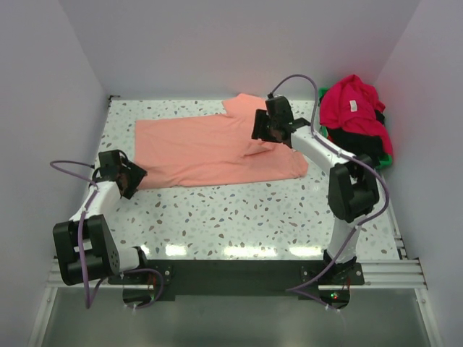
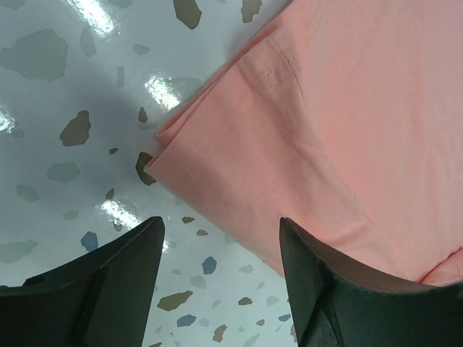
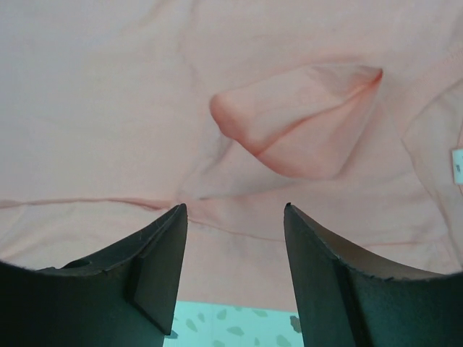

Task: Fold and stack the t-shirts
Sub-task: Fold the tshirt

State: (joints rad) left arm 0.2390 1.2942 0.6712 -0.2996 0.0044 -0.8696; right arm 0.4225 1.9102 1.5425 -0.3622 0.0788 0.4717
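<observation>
The salmon-pink t-shirt (image 1: 210, 148) lies spread on the speckled table, with a raised fold near its right side. My left gripper (image 1: 137, 176) is open and empty at the shirt's near-left corner; in the left wrist view (image 2: 221, 224) that corner of the shirt (image 2: 325, 130) lies just ahead of the fingers. My right gripper (image 1: 264, 134) is open and empty over the shirt's right part; the right wrist view (image 3: 233, 210) shows the pink cloth (image 3: 145, 108) with a puckered fold (image 3: 296, 119). The crimson red t-shirt (image 1: 353, 105) lies on top of the black one (image 1: 362, 141) at the right.
The red and black shirts sit in a green bin (image 1: 387, 155) at the table's far right corner. White walls close in the back and both sides. The table's front edge (image 1: 239, 253) runs above the arm bases.
</observation>
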